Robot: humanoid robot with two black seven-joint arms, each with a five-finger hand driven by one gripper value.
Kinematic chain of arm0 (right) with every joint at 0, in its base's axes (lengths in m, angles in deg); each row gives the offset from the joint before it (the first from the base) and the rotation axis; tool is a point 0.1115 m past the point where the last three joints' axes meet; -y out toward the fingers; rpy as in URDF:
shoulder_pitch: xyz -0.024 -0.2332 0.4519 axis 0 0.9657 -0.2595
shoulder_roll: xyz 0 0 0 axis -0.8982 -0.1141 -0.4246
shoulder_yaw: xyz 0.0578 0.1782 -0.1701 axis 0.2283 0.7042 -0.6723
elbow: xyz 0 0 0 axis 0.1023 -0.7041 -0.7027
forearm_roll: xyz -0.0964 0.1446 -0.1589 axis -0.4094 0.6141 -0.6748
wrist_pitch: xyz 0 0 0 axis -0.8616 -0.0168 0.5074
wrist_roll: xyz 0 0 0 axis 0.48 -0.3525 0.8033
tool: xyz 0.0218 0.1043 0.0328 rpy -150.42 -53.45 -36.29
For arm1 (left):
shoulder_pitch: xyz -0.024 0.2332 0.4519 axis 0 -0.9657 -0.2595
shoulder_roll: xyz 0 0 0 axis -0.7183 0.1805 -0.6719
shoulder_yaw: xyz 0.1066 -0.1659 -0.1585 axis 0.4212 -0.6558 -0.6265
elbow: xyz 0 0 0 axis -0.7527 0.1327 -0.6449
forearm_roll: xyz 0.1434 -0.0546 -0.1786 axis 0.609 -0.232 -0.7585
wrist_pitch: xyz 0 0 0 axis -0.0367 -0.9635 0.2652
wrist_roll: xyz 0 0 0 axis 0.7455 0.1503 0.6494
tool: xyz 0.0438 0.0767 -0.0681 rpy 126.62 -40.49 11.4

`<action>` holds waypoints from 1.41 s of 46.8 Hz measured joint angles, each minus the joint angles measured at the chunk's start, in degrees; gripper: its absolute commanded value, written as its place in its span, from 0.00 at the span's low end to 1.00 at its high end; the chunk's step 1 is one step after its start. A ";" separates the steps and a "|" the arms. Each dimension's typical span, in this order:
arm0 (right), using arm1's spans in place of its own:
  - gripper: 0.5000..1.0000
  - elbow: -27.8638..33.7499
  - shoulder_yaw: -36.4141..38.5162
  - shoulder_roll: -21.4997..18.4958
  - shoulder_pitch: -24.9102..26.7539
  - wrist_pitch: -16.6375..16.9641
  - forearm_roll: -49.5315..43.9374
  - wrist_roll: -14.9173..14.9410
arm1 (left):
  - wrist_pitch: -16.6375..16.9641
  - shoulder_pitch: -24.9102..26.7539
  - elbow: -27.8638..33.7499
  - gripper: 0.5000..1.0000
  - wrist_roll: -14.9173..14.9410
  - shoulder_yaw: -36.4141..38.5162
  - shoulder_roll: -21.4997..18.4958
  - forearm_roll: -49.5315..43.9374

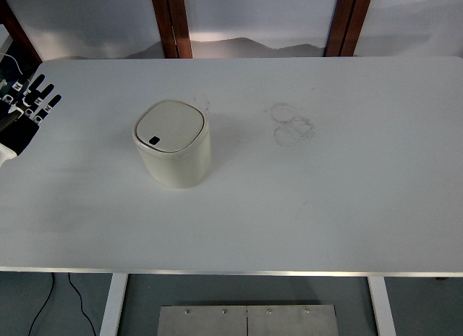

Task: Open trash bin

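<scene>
A small cream trash bin (173, 144) stands upright on the white table (325, 191), left of centre. Its flat lid is down, with a small dark button near the lid's front left edge. My left hand (27, 108) hovers at the far left edge of the table, well to the left of the bin and not touching it. Its black fingers are spread and hold nothing. The right arm does not show in this view.
Faint ring-shaped marks (292, 124) stain the tabletop right of the bin. Two dark wooden posts (171, 21) stand behind the table's far edge. A cable hangs below the table at the lower left.
</scene>
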 measured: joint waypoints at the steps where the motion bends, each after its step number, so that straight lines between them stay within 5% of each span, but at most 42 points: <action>1: 0.99 0.00 0.00 0.00 0.00 0.00 0.00 0.00 | 0.21 0.22 -0.01 1.00 -0.02 -0.02 0.13 -0.08; 66: 0.99 0.00 0.00 0.00 0.01 0.00 0.01 0.01 | 0.55 2.55 -0.10 1.00 0.04 0.43 -0.84 5.04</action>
